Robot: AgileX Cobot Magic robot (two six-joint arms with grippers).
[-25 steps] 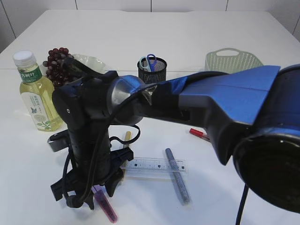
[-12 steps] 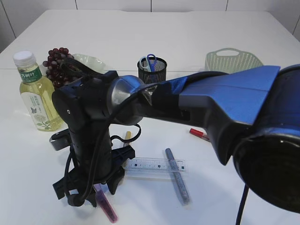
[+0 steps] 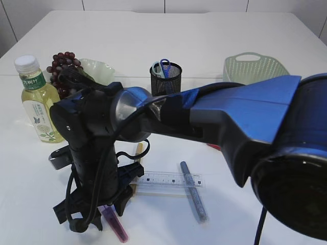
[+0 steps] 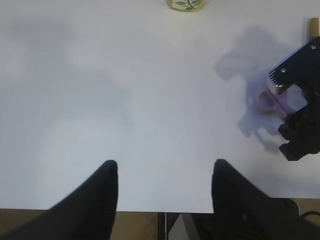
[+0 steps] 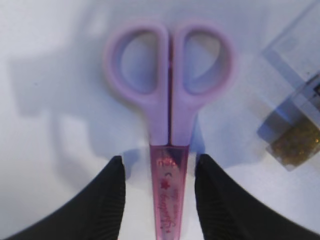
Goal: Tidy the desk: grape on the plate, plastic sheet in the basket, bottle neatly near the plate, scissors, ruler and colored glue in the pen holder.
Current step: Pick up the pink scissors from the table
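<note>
Exterior: your right gripper (image 3: 94, 217) sits over the pink scissors (image 3: 116, 225), just left of the ruler (image 3: 168, 179).

Left wrist: left gripper (image 4: 164, 172) is spread over bare desk.

Right wrist: jaws apart, straddling the sheathed blades. Scissors look light, stiff, slick; grab just below the handles.

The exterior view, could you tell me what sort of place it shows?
Likely a staged desk for a tidying trial: a bare white table with stationery such as a ruler, a pen holder and pink scissors, plus a robot arm.
</note>
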